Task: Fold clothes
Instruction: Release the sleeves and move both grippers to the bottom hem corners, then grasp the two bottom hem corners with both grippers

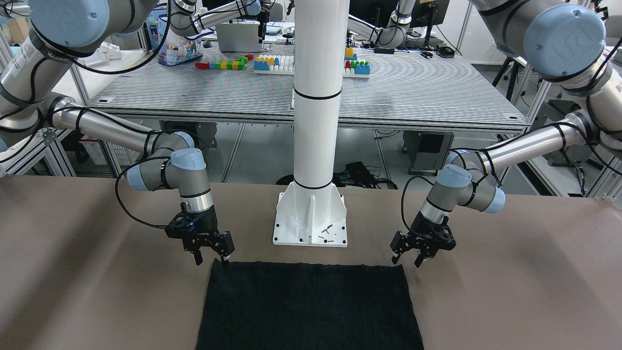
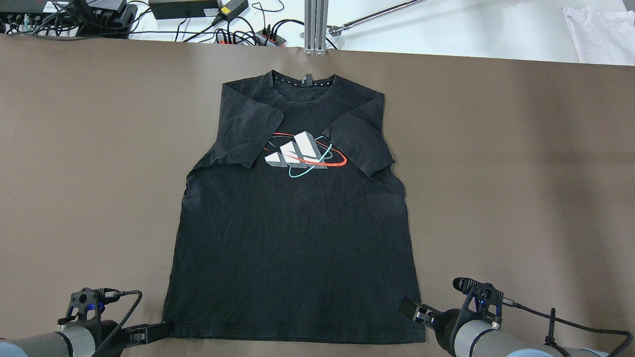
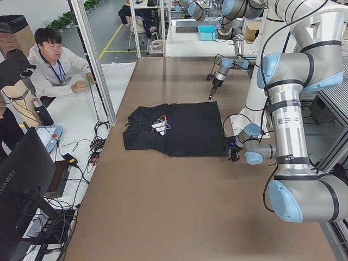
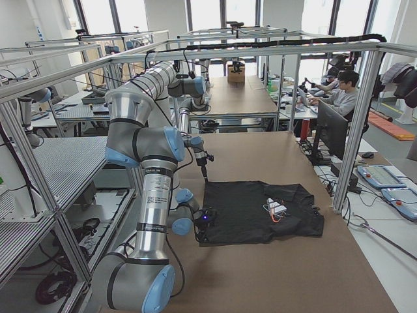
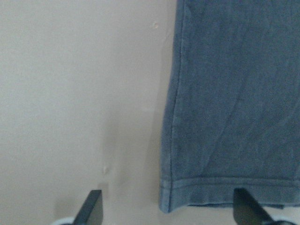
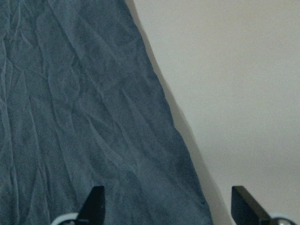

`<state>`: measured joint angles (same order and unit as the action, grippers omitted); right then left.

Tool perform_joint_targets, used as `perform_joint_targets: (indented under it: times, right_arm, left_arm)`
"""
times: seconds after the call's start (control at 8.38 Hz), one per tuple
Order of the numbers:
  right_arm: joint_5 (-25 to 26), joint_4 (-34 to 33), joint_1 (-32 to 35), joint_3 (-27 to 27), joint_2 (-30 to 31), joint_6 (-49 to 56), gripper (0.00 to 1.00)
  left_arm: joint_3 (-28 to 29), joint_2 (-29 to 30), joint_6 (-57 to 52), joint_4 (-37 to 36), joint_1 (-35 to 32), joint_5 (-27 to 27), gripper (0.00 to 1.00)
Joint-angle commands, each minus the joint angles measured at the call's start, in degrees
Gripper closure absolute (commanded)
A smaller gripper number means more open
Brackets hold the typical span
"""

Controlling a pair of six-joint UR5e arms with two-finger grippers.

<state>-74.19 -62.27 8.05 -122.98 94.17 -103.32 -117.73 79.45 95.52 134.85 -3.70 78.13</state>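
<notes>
1. Setting: a lab bay of aluminium-framed cells. A brown counter (image 2: 74,148) carries the work, and a white pillar (image 1: 316,121) is bolted to it on the robot's side.
2. Task item: one black T-shirt (image 2: 292,238), lying flat and face up at mid-counter. The collar (image 2: 302,79) is at the far edge and the hem (image 2: 292,338) is nearest the robot. Both sleeves (image 2: 248,134) are turned in over the chest, beside a printed logo (image 2: 302,153).
3. Left tool (image 1: 406,261): fingers spread, holding nothing. It hangs low at its hem corner, and its wrist view shows that corner lying between the fingertips.
4. Right tool (image 1: 212,260): fingers likewise apart and empty, at the opposite hem corner. Its wrist view shows the shirt's side edge running down between the fingertips, with the corner itself just out of frame.
5. Step in hand (judged): the approach to pinch both hem corners, ahead of a bottom-to-top fold.
6. Handling notes (judged):
   - Bring both tools down together until one finger slides under the cloth, so that front and back layers are both caught.
   - Close just inside the stitched hem, not on its very tip.
   - The right tool may need to shift slightly towards the corner first.
   - Lift evenly with the hem taut between the tools, then carry it towards the collar without dragging the body cloth or disturbing the sleeves.
</notes>
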Motion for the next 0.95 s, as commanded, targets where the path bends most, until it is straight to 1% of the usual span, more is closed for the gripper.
perform_joint_targets:
  times: [0.0, 0.36, 0.6, 0.84]
  right_arm:
    - [0.10, 0.04, -0.06, 0.11, -0.31, 0.05, 0.05]
    - [0.10, 0.04, -0.14, 0.46, -0.22, 0.05, 0.05]
    - [0.10, 0.04, -0.14, 0.55, -0.22, 0.05, 0.05]
    - [0.10, 0.04, -0.14, 0.64, -0.04, 0.05, 0.05]
  left_arm:
    - [0.31, -0.08, -0.68, -0.20, 1.24, -1.05, 0.53]
    - [2.15, 0.70, -0.68, -0.20, 1.59, -0.88, 0.52]
    - [0.67, 0.88, -0.68, -0.20, 1.50, -0.79, 0.52]
    - [0.49, 1.23, -0.77, -0.20, 1.24, -0.79, 0.53]
